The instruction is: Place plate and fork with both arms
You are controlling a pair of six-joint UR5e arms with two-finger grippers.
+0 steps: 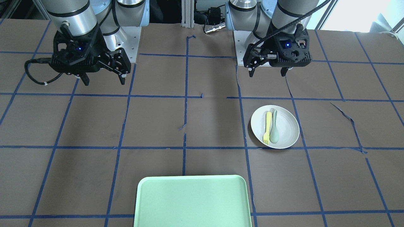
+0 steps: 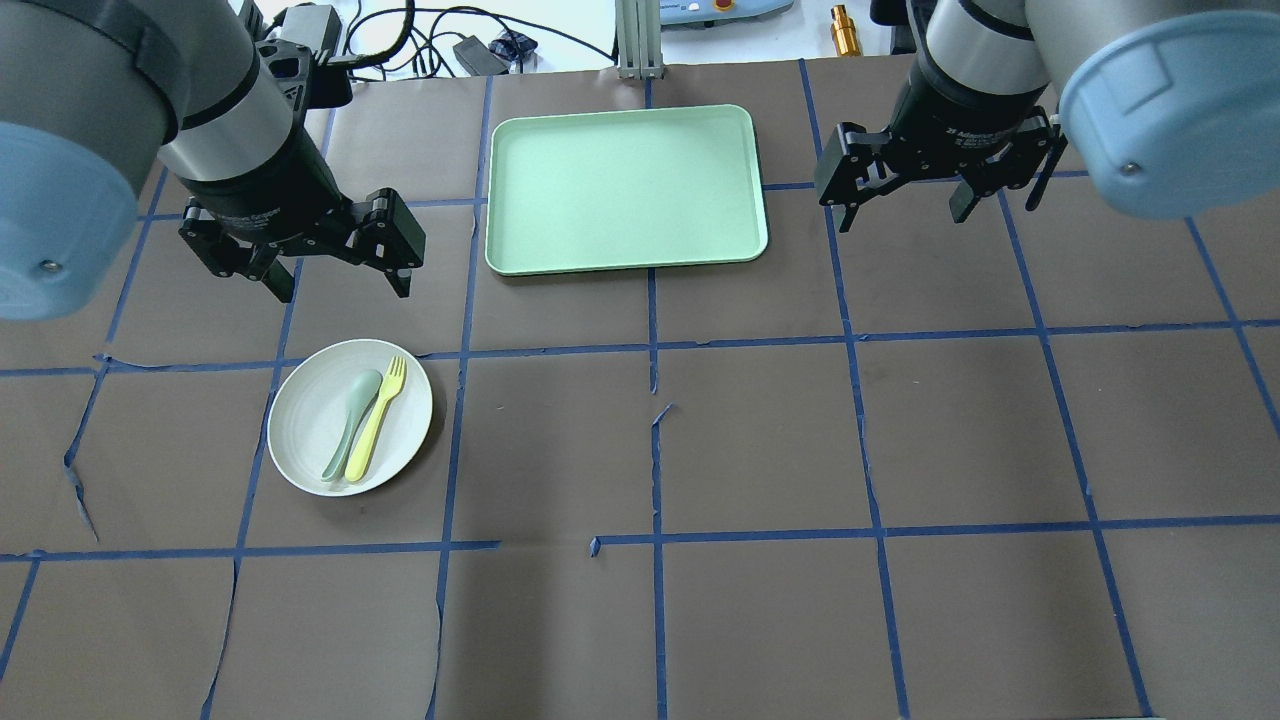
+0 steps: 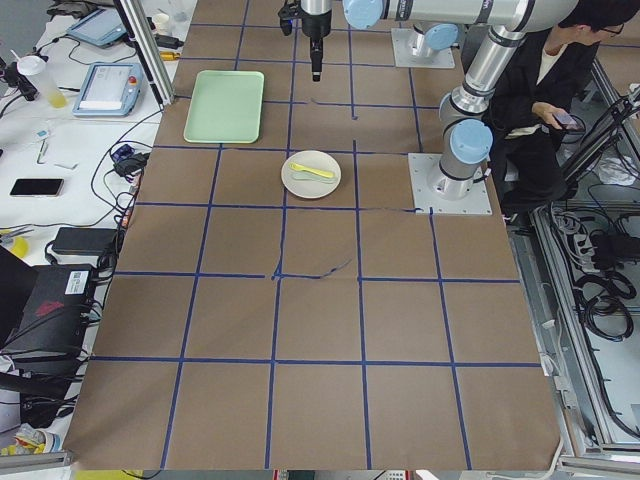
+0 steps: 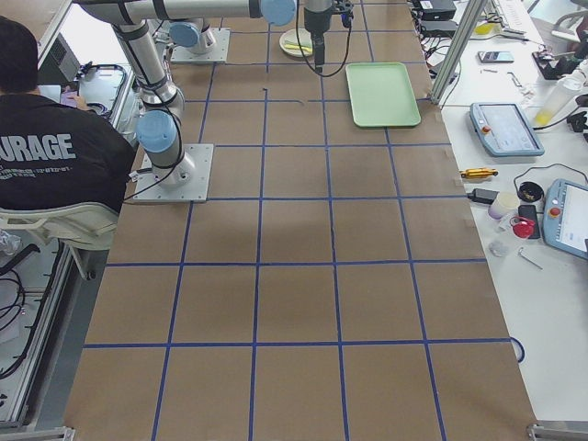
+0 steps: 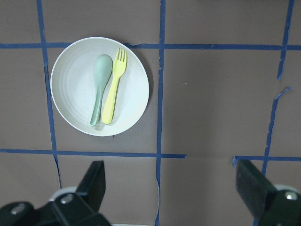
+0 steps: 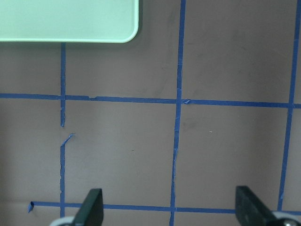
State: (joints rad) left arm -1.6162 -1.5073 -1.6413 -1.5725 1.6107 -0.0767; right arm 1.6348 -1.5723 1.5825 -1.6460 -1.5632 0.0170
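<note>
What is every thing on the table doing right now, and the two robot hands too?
plate: flat on the table, holding fork and spoon.
fork: lying on the plate, beside the spoon.
spoon: lying on the plate.
tray: flat on the table, apart from the plate.
left gripper: open, empty, above the table.
right gripper: open, empty, above the table.

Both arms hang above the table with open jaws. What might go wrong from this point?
1. The fork lies right beside the spoon on the plate, so a grasp may catch the spoon too, or instead.
2. If the plate is lifted first, both loose utensils may slide off.
</note>
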